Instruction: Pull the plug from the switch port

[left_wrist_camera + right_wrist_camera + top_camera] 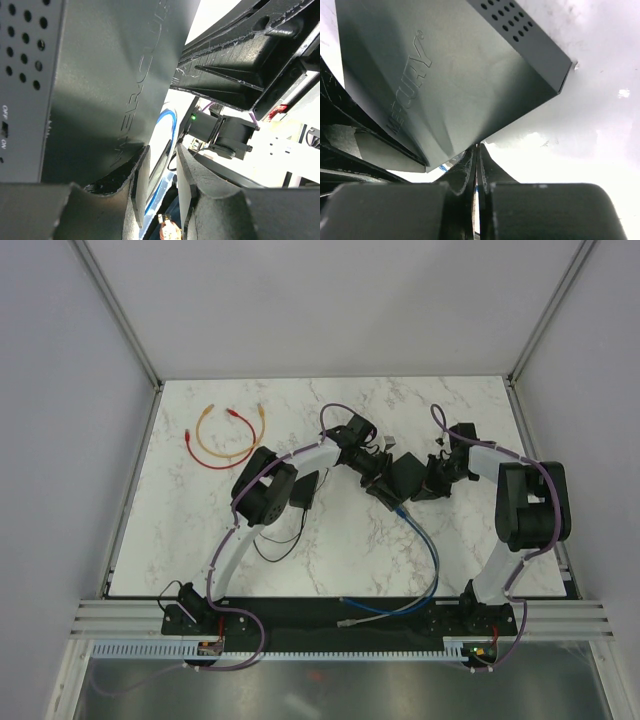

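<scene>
Beside the flat black rectangular switch over the white marble worktop, left jaws are at the blue cable's plug end; right jaws pressed together beneath.

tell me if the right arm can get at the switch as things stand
Probably yes: the right end effector sits shut at the edge of the switch, nothing between them; the left end effector is at its opposite side.

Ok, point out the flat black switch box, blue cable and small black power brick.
flat black switch box (470, 85): right wrist view, lettered face.
blue cable (435, 562): top view, outer bend.
small black power brick (304, 490): top view, body.
</scene>
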